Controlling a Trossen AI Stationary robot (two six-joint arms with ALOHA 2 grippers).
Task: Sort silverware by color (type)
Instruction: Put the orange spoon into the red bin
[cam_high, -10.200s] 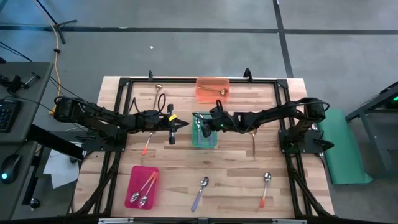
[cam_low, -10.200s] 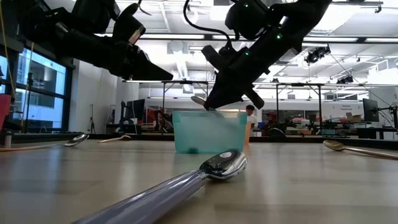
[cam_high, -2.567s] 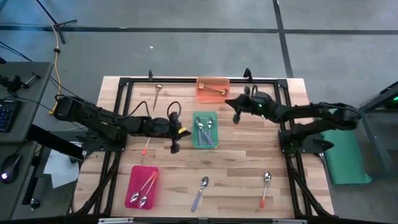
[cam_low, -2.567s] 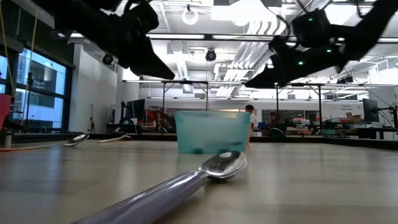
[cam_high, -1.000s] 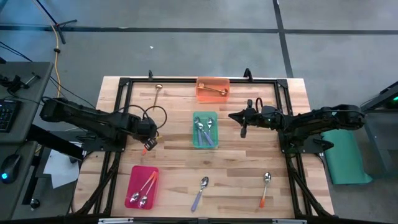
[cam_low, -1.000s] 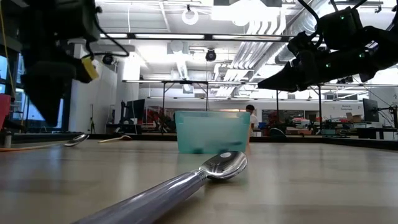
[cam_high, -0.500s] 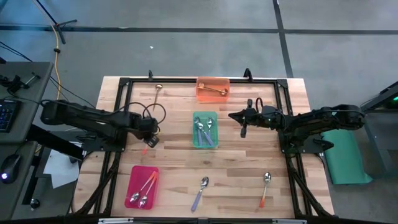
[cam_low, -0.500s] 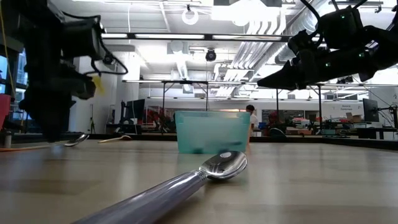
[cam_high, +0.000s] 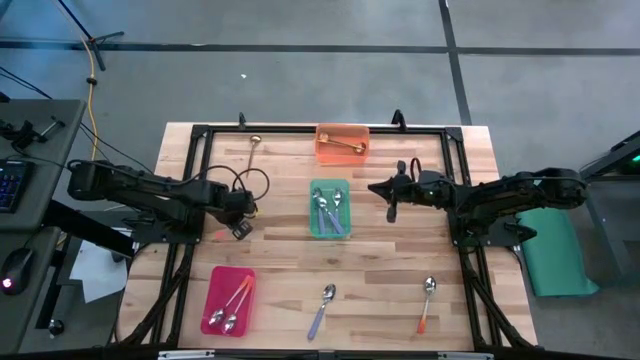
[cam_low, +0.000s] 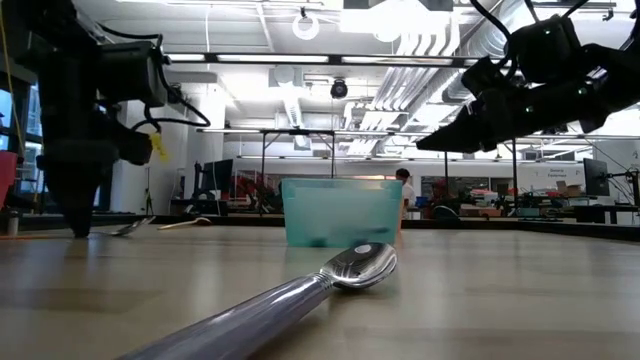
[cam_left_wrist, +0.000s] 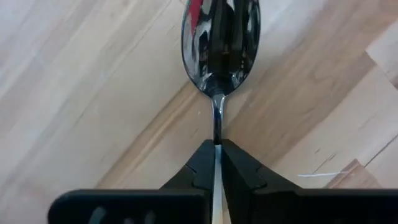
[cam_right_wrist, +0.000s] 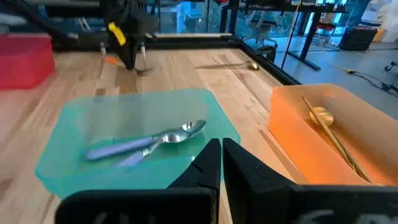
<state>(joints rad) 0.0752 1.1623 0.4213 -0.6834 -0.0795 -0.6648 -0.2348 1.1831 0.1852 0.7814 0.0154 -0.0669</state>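
Observation:
My left gripper (cam_high: 238, 224) points straight down at the table's left side, shut on a spoon (cam_left_wrist: 219, 43) with a shiny bowl; the bowl lies on the wood (cam_low: 127, 226). My right gripper (cam_high: 390, 207) hovers shut, with nothing in it, right of the green tray (cam_high: 328, 190). That tray holds purple-handled spoons (cam_right_wrist: 146, 142). A gold spoon (cam_right_wrist: 326, 127) lies in the orange tray (cam_high: 342, 155). Orange-handled spoons (cam_high: 233, 300) lie in the red tray (cam_high: 215, 285). My left gripper pinches the spoon's thin neck (cam_left_wrist: 216, 127), just behind the bowl, between its two fingers (cam_left_wrist: 200, 165). They come from above, pointing down, and lie across the spoon. The bowl rests on the table; the gripper hides the handle.
Loose on the table lie a gold spoon (cam_high: 254, 152) at the far left, a purple-handled spoon (cam_high: 322, 310) at the near middle and an orange-handled spoon (cam_high: 427, 303) at the near right. A black frame (cam_high: 200, 131) runs round the table.
My left gripper has sunk to the tabletop at the left, onto the lying spoon, and shifted well to the left and a little toward the near edge. The spoon's bowl has stayed on the wood.

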